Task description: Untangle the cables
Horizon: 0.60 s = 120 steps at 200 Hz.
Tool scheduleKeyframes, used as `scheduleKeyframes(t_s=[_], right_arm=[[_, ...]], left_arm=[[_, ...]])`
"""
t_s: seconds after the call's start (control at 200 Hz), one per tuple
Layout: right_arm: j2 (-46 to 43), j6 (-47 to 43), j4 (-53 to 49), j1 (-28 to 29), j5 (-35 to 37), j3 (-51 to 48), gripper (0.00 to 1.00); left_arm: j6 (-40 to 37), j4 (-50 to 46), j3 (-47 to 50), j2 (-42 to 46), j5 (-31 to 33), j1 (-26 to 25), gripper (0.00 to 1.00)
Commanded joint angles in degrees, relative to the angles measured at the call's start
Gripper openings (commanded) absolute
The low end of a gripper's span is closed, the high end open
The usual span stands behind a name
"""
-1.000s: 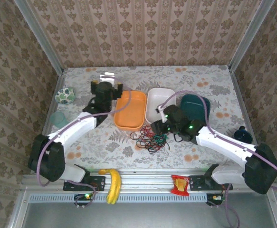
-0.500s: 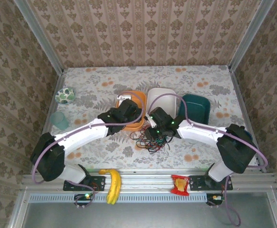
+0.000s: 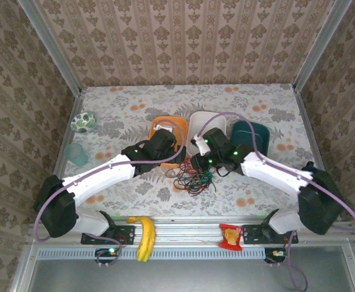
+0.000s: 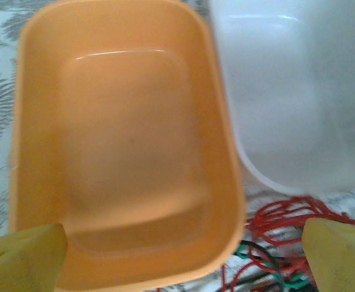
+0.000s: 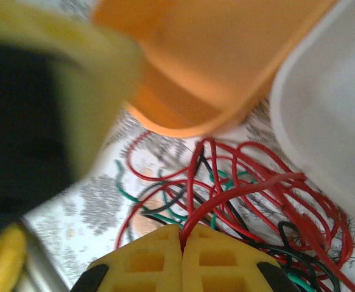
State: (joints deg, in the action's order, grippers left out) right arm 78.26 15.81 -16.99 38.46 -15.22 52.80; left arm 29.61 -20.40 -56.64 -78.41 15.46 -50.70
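Note:
The cables (image 3: 192,181) are a small tangle of red, green and black wires on the table just in front of the bins. My right gripper (image 3: 200,164) is at the tangle's far edge. In the right wrist view its yellow fingers (image 5: 142,261) are shut, pinching a red cable (image 5: 238,198) that arches up from the heap. My left gripper (image 3: 165,152) hovers over the near end of the orange bin. In the left wrist view it (image 4: 180,261) stands open and holds nothing, with the cables (image 4: 281,240) low at the right by one fingertip.
An orange bin (image 3: 176,129), a white bin (image 3: 198,125) and a dark teal bin (image 3: 253,135) stand side by side behind the tangle. A patterned ball (image 3: 83,121) and a pale cup (image 3: 75,153) sit at the left. A banana (image 3: 145,237) and a red packet (image 3: 230,236) lie on the front rail.
My right gripper has come in onto the tangle and closed on a red cable. My left arm has swung from the back left to the orange bin's near end, staying open.

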Motion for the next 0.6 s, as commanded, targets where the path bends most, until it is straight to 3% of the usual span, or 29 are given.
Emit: scheduleKeyframes(t_s=[0.0,0.145,0.285,0.595], right_arm=[[-6.4,-0.5,-1.1,-1.4,-5.3,-1.1,0.00],[-10.5,0.5,-1.7,-3.7,-8.0,-1.4,0.00],[-14.6,1.2,-1.4,-5.8,-8.6,0.0,0.00],[-23.3,-2.8,-5.9,-10.1,-3.6,12.9,0.00]], left_arm=[[-6.4,-0.5,-2.0,-0.6,-8.0,-0.7,1.00],[-8.6,1.7,-2.4,-0.7,-14.0,-1.5,0.99],[-10.0,2.4,-3.3,-2.8,-15.3,-2.9,0.98],[-8.8,-5.8,-10.6,-12.4,-3.7,-5.2,0.98]])
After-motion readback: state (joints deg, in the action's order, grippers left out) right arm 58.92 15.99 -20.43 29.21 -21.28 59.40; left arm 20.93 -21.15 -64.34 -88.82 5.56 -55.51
